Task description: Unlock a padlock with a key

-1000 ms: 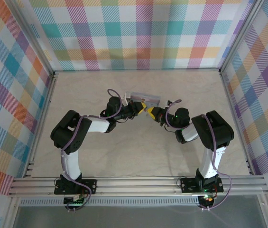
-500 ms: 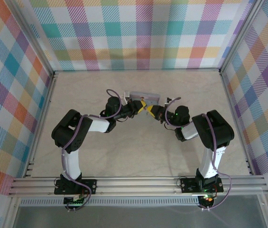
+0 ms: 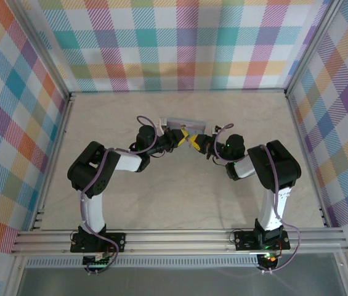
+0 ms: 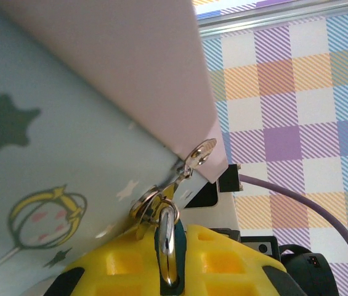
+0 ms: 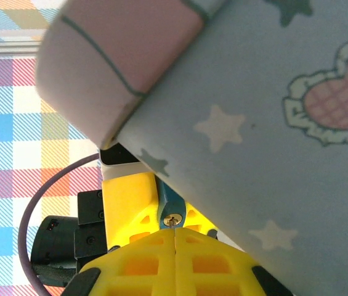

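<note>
Start with your left pincer [image 3: 178, 140]. Its yellow pads [image 4: 118, 265] are clamped on the padlock [image 4: 168, 246], which stands edge-on between them, its thin metal shackle [image 4: 167, 216] poking out past the tips. Just beyond those tips the shackle meets a pair of small metal rings [image 4: 144, 206]. Past the rings, up and to the right, a silvery tab [image 4: 199, 153] sits at the corner of the pale blue tin [image 4: 50, 142] (clasp or key, you cannot tell from here). The tin looms close over this pincer, with its starred face to the pincer's left and a plain pinkish face above.

From overhead, the tin hangs above the desk [image 3: 180, 197] just beyond both pincers, which meet tip to tip in front of it.

Now your right pincer [image 3: 194, 144]. Its yellow pads [image 5: 143, 265] are pressed flat together, with only a seam between them. Right at their tips sits a small round metal face [image 5: 172, 219], set against the padlock's dark-blue body [image 5: 167, 200]. Just left of that is a yellow finger [image 5: 127, 197] of the left pincer. You cannot tell whether the key is nipped between the right pads.
</note>
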You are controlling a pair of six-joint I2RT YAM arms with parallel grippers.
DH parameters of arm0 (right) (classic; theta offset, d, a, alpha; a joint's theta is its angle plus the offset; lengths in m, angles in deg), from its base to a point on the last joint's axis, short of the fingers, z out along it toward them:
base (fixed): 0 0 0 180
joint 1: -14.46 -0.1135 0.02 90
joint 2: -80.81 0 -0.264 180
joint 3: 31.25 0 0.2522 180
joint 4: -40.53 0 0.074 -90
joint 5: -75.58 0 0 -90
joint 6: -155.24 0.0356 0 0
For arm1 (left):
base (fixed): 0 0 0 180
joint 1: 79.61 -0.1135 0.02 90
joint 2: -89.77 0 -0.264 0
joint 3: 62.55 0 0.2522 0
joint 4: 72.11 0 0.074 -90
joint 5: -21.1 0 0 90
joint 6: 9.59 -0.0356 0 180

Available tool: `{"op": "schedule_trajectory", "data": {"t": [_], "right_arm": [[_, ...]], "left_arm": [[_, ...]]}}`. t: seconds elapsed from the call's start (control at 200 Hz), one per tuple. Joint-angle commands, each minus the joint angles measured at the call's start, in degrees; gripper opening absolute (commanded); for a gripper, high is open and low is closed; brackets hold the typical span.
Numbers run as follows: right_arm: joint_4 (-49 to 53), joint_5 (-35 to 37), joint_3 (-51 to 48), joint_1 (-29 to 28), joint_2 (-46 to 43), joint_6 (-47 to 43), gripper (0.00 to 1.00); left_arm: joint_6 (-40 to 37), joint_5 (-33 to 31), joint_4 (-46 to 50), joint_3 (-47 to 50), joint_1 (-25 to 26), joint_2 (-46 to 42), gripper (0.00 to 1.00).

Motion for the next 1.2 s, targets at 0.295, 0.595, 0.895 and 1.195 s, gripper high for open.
{"op": "schedule_trajectory", "data": {"t": [0.295, 0.595, 0.895, 1.195], "right_arm": [[-3.08, -0.01, 5.94, -1.7, -1.15, 1.08, 0.03], [-2.99, 1.04, 5.24, -1.76, -0.15, -4.55, 0.06], [-2.91, 0.06, 4.5, -1.42, 0.87, -4.74, 0.07], [-2.91, 1.02, -2.74, -0.89, 1.61, -7.7, 0.12]], "left_arm": [[-0.51, 15.17, -5.66, 0.1, 5.45, -0.04, 0.0], [1.36, 15.42, -7.54, -2.06, 6.04, 0.89, 0.0], [-2.45, 14.38, -2.18, -1.08, 6.46, 0.27, 0.0], [-4.27, 11.09, -0.42, 0.44, 6.51, 3.01, 0.0]]}}
